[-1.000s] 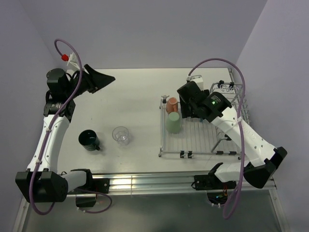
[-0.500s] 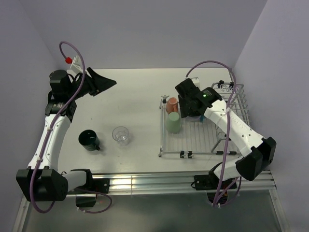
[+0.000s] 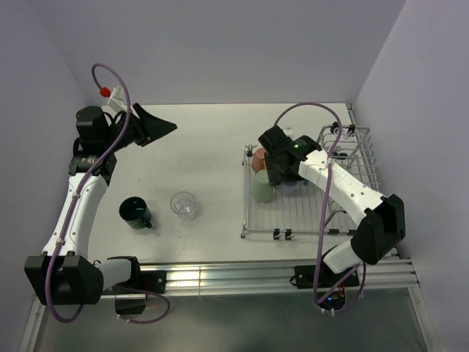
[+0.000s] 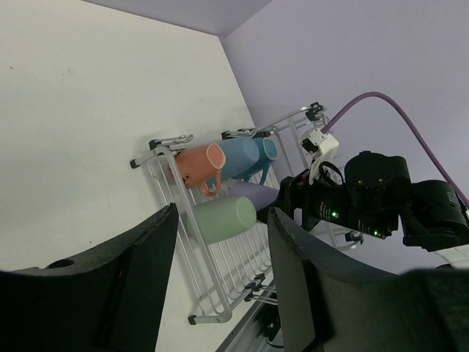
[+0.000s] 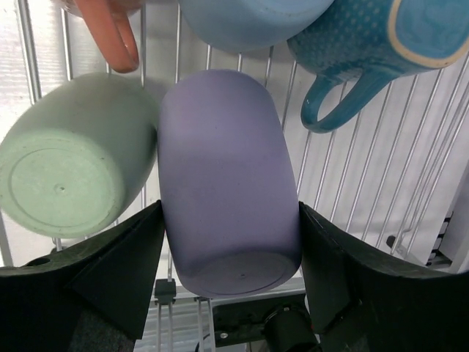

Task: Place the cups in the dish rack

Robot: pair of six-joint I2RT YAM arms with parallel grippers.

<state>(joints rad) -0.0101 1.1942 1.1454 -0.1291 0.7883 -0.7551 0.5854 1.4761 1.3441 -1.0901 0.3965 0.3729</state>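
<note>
The silver wire dish rack (image 3: 308, 209) stands at the right. A pale green cup (image 3: 264, 187) and an orange cup (image 3: 259, 159) lie on its left side. My right gripper (image 3: 282, 176) hangs low over the rack, shut on a lavender cup (image 5: 227, 169) that lies beside the pale green cup (image 5: 73, 176). A light blue cup (image 5: 249, 18) and a blue dotted cup (image 5: 366, 51) lie just beyond. A dark green mug (image 3: 136, 212) and a clear glass tumbler (image 3: 183, 205) stand on the table at the left. My left gripper (image 3: 170, 126) is open and empty, raised at the far left.
The rack's raised wire side section (image 3: 359, 150) stands at its far right. The left wrist view looks across the table at the rack (image 4: 220, 286) and the right arm (image 4: 381, 205). The purple walls close in at the back and right.
My right gripper has moved down toward the rack, with the lavender cup in it. The left arm has hardly moved.
</note>
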